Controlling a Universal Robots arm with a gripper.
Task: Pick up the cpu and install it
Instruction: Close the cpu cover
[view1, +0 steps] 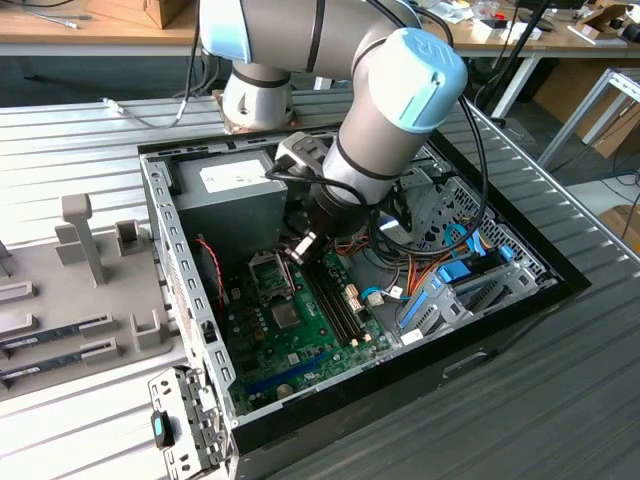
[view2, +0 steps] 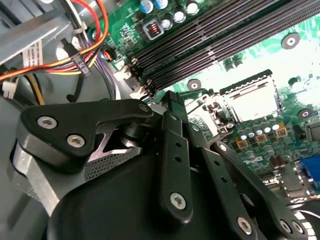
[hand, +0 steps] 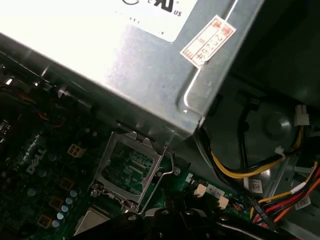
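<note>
The cpu lies flat in its socket on the green motherboard inside the open computer case, silver top up. In the second wrist view the cpu sits square within the socket frame. The socket's metal load plate is flipped open toward the power supply, and in the first wrist view this load plate stands beside a silver corner of the cpu. My gripper hangs low in the case, just beyond the load plate and next to the memory slots, a short way from the cpu.
A grey power supply stands close behind the socket. Black memory slots run beside it. Coloured cables and a drive cage crowd the exterior view's right. A grey fixture tray with long dark sticks lies at the exterior view's left.
</note>
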